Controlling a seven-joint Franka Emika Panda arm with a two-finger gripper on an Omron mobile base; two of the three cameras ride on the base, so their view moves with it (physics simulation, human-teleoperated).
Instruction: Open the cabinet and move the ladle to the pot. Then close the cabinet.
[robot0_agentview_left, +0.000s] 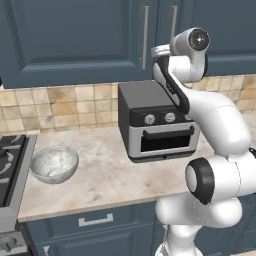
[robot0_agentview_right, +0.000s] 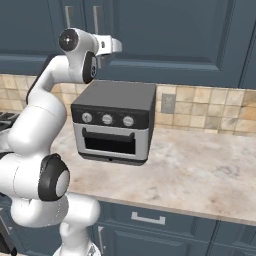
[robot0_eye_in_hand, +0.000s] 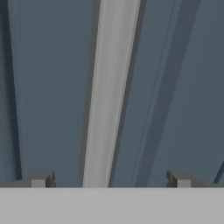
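At the cabinet (robot0_agentview_left: 65, 40) front, above the oven (robot0_agentview_left: 155, 125), your gripper (robot0_eye_in_hand: 109, 180) faces a door handle (robot0_eye_in_hand: 109, 96), fingers (robot0_eye_in_hand: 39, 179) spread either side, not touching. Centre the bar, then pinch and pull straight out. Doors shut; ladle unseen. Oven top sits close below, keep clear.

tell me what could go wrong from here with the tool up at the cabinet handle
1. The tool is open with the silver handle left of centre between its fingertips; closing now might grip it unevenly and slip.
2. The toaster oven sits just below the cabinet; the arm's elbow could bump it while pulling the door open.
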